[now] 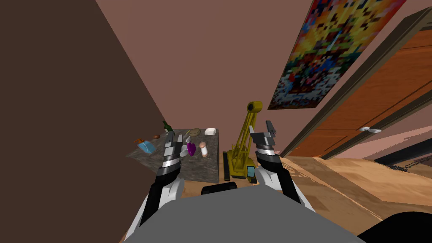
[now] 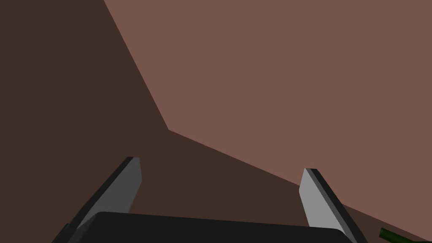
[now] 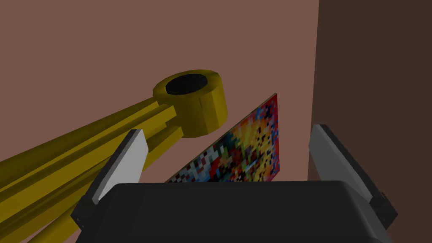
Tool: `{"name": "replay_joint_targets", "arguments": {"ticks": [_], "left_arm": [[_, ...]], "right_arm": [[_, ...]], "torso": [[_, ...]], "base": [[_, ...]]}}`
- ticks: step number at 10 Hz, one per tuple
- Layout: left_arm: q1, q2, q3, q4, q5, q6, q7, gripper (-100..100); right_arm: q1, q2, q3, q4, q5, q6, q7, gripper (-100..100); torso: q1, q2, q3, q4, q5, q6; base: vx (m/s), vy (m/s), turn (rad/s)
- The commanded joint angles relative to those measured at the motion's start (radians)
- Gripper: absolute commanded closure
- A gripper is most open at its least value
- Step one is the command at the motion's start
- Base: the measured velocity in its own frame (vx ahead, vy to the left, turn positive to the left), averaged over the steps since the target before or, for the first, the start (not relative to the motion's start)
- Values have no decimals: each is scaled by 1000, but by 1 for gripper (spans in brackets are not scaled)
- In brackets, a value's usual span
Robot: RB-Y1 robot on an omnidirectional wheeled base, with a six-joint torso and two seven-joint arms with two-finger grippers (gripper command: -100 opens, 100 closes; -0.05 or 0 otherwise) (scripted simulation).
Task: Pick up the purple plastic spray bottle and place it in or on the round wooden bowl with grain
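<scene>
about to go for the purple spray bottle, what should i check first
1. The left hand is open, with nothing between its fingers: ok.
2. The left hand is aimed at the purple spray bottle: not ok. Its camera faces the wall, and the bottle stands just beside it.
3. Room around the bottle: cannot tell. A pale bottle stands close beside it.
4. The round bowl is located: ok, on the table beyond the bottle. Whether it is empty: cannot tell.
5. The right hand is out of the way: ok. It is open, up by the yellow crane, off the table.
</scene>
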Motion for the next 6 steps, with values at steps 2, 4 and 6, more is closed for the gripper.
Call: {"name": "replay_joint_targets", "arguments": {"ticks": [2,4,6], "left_arm": [[6,50,6,7,-12,13,-11,-100],[12,86,11,13,-24,27,-23,-100],[19,124,18,20,-38,44,-38,-100]], "right_arm": [[0,0,0,0,0,0,0,0],[0,0,0,0,0,0,0,0],[0,0,0,0,0,0,0,0]], "torso": [[1,0,0,0,0,0],[2,0,0,0,0,0],[3,1,0,0,1,0]], "base": [[-1,15,-20],[-7,29,-19],[-10,43,-21]]}}
